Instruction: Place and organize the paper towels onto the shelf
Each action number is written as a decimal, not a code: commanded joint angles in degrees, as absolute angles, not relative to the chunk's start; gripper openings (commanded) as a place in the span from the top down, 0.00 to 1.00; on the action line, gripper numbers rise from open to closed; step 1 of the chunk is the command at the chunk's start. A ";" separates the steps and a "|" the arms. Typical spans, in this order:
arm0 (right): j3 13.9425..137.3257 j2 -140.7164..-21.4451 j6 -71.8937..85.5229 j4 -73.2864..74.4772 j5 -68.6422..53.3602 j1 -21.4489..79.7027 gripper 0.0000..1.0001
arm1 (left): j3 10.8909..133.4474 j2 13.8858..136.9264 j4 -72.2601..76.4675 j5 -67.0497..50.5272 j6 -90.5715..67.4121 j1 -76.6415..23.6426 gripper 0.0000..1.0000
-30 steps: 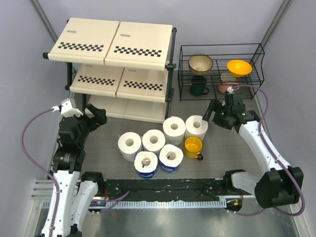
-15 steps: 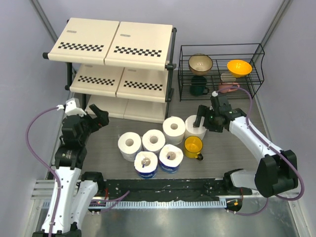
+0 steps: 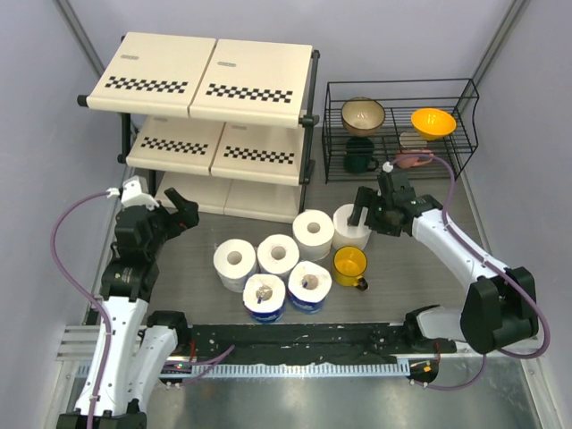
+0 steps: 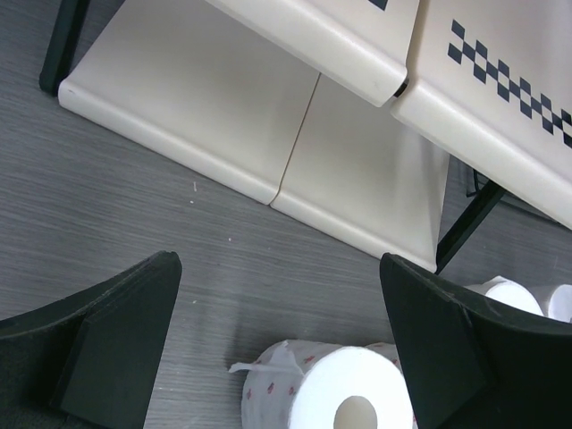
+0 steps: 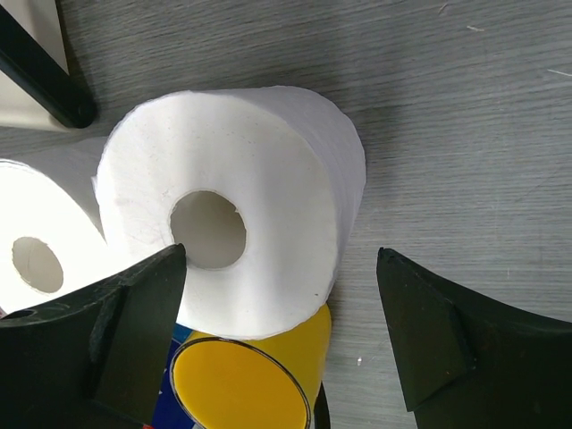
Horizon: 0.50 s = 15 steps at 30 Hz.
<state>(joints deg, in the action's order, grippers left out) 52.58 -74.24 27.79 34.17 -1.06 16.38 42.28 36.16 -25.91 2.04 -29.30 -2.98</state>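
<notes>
Right fingers (image 5: 429, 357) spread over white roll (image 5: 268, 161), yellow mug (image 5: 241, 393) just beside it, left fingers (image 4: 107, 357) open near shelf (image 4: 223, 98)

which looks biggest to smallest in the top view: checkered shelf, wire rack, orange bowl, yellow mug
1. checkered shelf
2. wire rack
3. orange bowl and yellow mug: they look about alike here, so I won't rank them.

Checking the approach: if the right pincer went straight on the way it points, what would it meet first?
Probably the bare white paper towel roll beside the yellow mug, straight ahead of the open right pincer; depth unclear.
</notes>
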 commanded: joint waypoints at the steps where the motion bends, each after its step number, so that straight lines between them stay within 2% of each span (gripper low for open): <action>1: 53.17 -70.58 29.53 32.78 3.51 16.35 0.09 | 42.54 36.12 -22.76 0.35 -28.21 -3.08 0.00; 15: 53.18 -72.86 30.06 31.82 5.45 16.35 0.12 | 42.19 35.86 -23.20 0.35 -28.30 -3.08 0.00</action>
<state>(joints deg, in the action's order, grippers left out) 52.56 -72.05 29.21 34.15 3.95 16.38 42.28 36.16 -25.30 1.39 -29.32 -2.98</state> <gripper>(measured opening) 0.883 0.996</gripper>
